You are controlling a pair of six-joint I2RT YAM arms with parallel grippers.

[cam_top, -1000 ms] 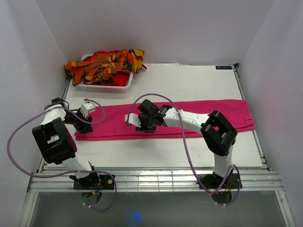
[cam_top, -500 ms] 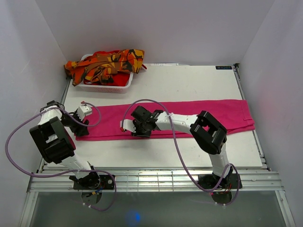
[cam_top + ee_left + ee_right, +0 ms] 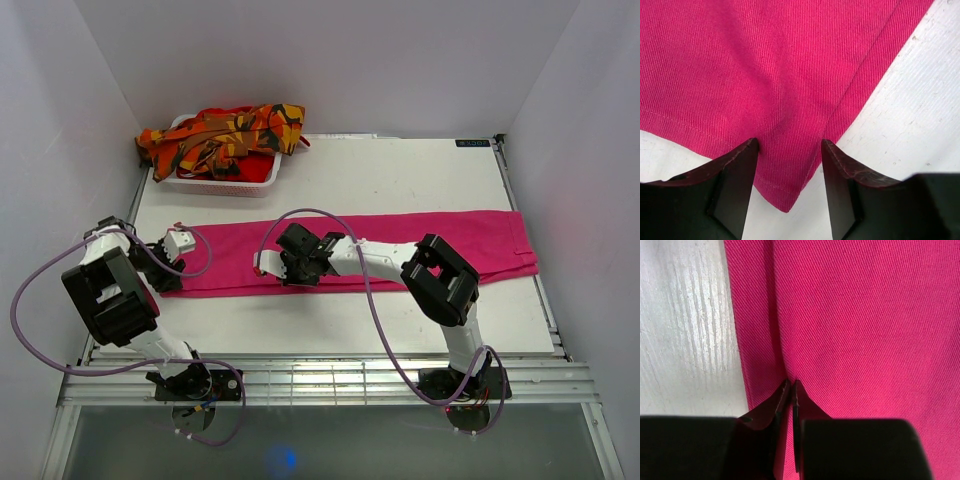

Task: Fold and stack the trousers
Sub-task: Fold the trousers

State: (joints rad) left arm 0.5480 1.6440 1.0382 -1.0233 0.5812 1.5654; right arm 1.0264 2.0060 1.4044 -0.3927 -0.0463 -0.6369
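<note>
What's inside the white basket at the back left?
The orange camouflage trousers are heaped in the basket, spilling over its rim. Something red shows beneath them; what it is, and the basket's floor, are covered.

No legible text; table-edge label (image 3: pixel 475 143) too small.

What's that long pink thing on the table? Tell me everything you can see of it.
The pink trousers are plain magenta cloth with a fine ribbed weave and stitched hems. They lie flat as one long strip across the white table, reaching almost from side to side. The right arm's jaws are shut, pinching a ridge of cloth near an edge, left of the middle. The left arm's jaws stand open astride a corner at the left end.
</note>
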